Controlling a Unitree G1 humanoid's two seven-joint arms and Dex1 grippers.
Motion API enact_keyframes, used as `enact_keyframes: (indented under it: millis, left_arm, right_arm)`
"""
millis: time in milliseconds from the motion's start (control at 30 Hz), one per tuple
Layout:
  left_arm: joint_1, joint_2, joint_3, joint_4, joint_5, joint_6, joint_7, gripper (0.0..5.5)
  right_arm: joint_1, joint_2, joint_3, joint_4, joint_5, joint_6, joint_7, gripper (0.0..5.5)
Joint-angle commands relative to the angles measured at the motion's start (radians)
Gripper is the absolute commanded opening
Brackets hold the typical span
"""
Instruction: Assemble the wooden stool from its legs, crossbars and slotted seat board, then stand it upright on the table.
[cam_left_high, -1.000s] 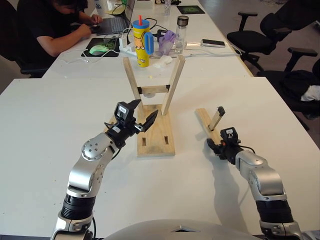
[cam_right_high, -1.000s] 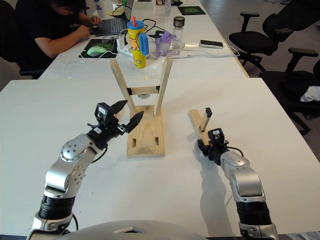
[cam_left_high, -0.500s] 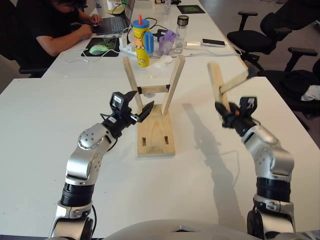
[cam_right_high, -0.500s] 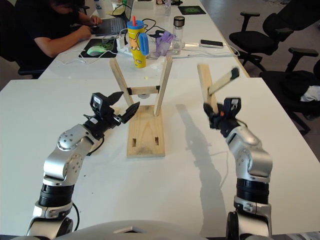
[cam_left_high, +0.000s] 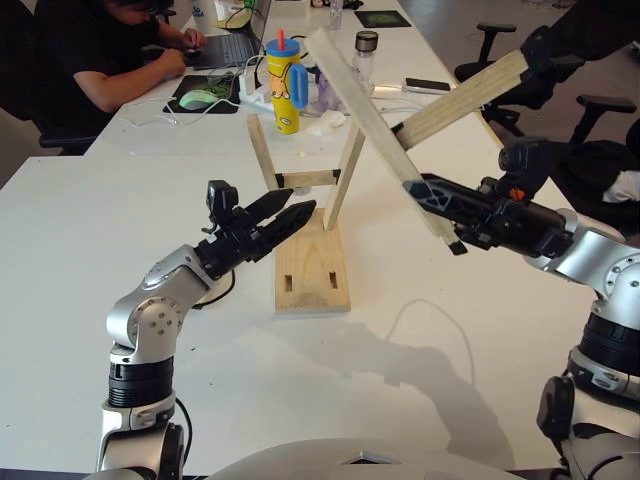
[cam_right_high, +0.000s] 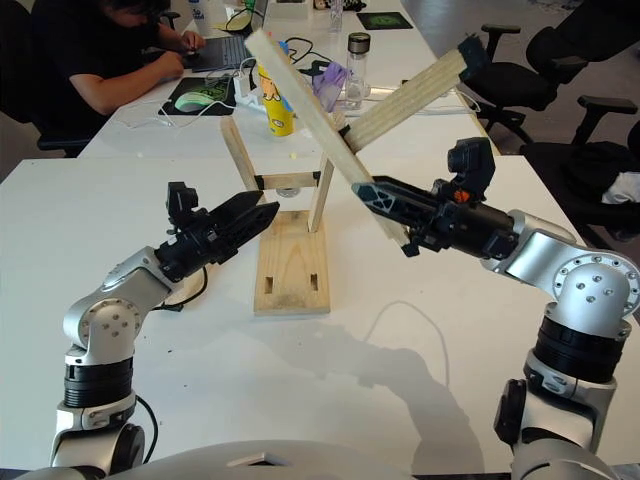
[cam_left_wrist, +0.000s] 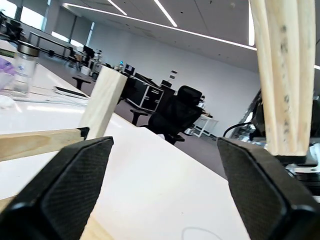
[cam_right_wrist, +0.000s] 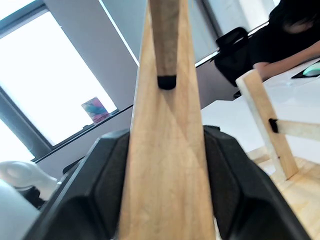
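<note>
On seat board (cam_left_high: 312, 278), two legs (cam_left_high: 347, 172)

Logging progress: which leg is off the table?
The single leg with a crossbar in the right gripper, up in the air; the leg pair stands on the seat board.

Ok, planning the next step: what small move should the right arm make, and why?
Probably hold the single leg with its crossbar out to the left gripper, so that it can grip the leg's other end; the leg hangs tilted in the air.

Left gripper (cam_left_high: 302, 203) spread wide (empty); right gripper (cam_left_high: 436, 215) aloft, clamped.
</note>
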Motion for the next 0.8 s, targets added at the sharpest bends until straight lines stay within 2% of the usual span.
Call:
enact_keyframes:
  millis: [33, 200, 467, 800]
  left_arm:
    - [-0.024, 0.009, 0.057, -0.012, -0.15, 0.079, 0.018, 4.11]
    - [-0.041, 0.027, 0.084, -0.013, -0.308, 0.16, 0.046, 4.74]
    - [-0.081, 0.047, 0.057, 0.021, -0.476, 0.267, 0.082, 4.74]
    - [-0.09, 0.071, 0.034, 0.003, -0.501, 0.276, 0.089, 4.74]
  right_arm:
    - [0.002, -0.048, 0.027, 0.036, -0.004, 0.006, 0.055, 2.05]
    - [0.025, -0.088, 0.078, 0.036, -0.017, 0.012, 0.137, 2.05]
    - [0.075, -0.109, 0.132, -0.006, -0.054, -0.006, 0.209, 2.05]
    - [0.106, -0.124, 0.151, -0.052, -0.042, -0.003, 0.231, 2.05]
